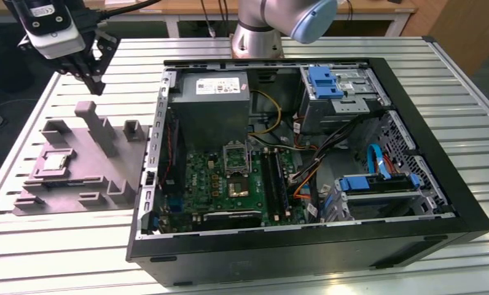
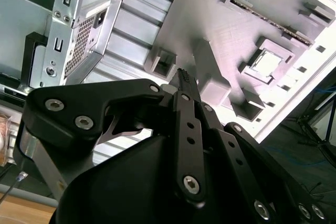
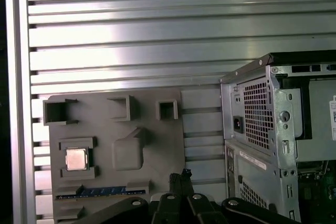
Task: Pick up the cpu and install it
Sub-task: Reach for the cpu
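The cpu point(image 1: 54, 161) is a small silvery square chip lying flat in a recess of the grey fixture plate point(image 1: 93, 175), on the exterior view's left of the open computer case. It also shows in both wrist views, cpu point(image 2: 265, 62) and cpu point(image 3: 76, 159). My gripper point(image 1: 97, 89) hangs in the air above the far end of the fixture plate, well clear of the chip. Its fingers are shut with nothing between them, gripper point(image 2: 182, 73) and gripper point(image 3: 181, 174). The metal-framed socket point(image 1: 235, 157) sits on the green motherboard inside the case.
The black computer case point(image 1: 441, 153) lies open on the slatted aluminium table point(image 1: 80, 258). Inside are a power supply point(image 1: 212, 101), cables, and blue drive brackets point(image 1: 376, 183). One tall grey post rises from the fixture plate beside the chip's recess.
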`<state>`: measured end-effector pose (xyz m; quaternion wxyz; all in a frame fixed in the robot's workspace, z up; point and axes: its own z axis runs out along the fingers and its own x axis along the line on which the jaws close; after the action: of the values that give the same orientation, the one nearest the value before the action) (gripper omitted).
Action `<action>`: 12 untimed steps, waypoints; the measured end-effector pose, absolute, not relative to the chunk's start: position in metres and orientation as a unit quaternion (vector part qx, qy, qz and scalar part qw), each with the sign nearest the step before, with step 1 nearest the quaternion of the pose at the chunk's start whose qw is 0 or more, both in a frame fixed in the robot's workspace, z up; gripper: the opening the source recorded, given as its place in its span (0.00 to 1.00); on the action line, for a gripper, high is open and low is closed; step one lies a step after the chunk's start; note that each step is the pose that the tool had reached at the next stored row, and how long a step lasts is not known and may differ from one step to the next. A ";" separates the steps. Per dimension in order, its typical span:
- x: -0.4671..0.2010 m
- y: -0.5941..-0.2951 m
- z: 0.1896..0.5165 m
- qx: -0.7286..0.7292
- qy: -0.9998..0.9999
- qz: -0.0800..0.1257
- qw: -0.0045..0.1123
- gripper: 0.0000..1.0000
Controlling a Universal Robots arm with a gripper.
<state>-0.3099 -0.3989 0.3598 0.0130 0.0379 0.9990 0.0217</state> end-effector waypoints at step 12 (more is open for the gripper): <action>-0.320 -0.399 0.360 0.038 0.999 0.022 0.013 0.11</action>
<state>-0.3201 -0.3989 0.3597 0.0131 0.0379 0.9990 0.0217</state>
